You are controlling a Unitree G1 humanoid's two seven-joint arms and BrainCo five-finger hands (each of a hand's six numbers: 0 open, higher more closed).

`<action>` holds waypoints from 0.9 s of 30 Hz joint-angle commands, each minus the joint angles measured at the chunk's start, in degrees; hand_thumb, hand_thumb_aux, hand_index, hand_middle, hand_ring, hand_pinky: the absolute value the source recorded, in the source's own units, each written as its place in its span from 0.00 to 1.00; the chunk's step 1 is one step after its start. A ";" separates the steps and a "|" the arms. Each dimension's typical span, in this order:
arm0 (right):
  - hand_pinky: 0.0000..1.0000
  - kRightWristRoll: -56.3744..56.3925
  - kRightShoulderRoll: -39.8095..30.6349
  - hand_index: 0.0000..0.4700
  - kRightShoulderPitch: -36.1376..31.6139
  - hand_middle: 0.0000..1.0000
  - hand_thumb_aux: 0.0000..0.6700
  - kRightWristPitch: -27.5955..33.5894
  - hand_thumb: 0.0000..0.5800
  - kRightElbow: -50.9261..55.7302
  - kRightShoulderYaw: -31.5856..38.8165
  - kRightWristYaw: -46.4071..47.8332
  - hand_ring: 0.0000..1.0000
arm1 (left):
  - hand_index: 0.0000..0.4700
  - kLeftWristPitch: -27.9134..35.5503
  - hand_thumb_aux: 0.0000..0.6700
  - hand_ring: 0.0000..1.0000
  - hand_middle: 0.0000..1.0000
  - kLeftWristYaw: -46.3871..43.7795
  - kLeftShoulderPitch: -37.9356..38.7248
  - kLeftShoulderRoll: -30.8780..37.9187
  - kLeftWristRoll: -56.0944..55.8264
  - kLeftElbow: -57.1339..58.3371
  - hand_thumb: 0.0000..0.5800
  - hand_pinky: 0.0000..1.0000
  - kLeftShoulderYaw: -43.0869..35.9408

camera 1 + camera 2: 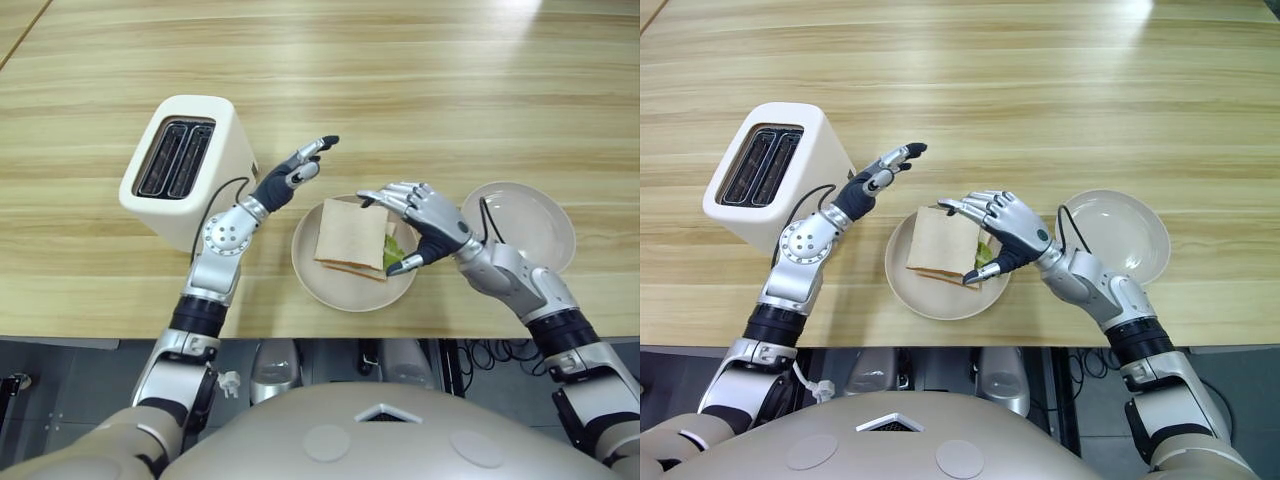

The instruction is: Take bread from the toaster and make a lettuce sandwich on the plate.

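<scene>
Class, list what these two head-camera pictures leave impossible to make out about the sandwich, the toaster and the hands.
1. The lettuce: in both views the top bread slice covers most of it, so its amount is hidden.
2. The toaster: in both views the slots are too dark inside to tell whether they hold bread.
3. The right hand: in both views it covers the spot where it would meet the slice, so contact is unclear.

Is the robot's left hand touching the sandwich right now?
Apart. The left eye view shows bare table between the left hand and the sandwich.
</scene>
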 commanded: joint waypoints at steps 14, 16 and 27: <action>1.00 70.71 -8.00 0.98 15.49 1.00 1.00 19.40 1.00 -9.17 1.90 49.51 1.00 | 0.98 9.63 1.00 1.00 1.00 -16.63 25.53 13.98 -12.53 -25.69 1.00 1.00 -0.61; 1.00 71.40 -10.74 0.98 17.70 1.00 1.00 22.74 1.00 -9.33 2.00 55.96 1.00 | 0.98 9.96 1.00 1.00 1.00 -18.94 28.34 17.02 -12.22 -26.33 1.00 1.00 -0.92; 1.00 55.17 -12.93 0.98 20.70 1.00 1.00 26.49 1.00 -6.51 1.85 66.85 1.00 | 0.98 7.56 1.00 1.00 1.00 -21.75 30.77 25.45 0.73 -22.37 1.00 1.00 -6.29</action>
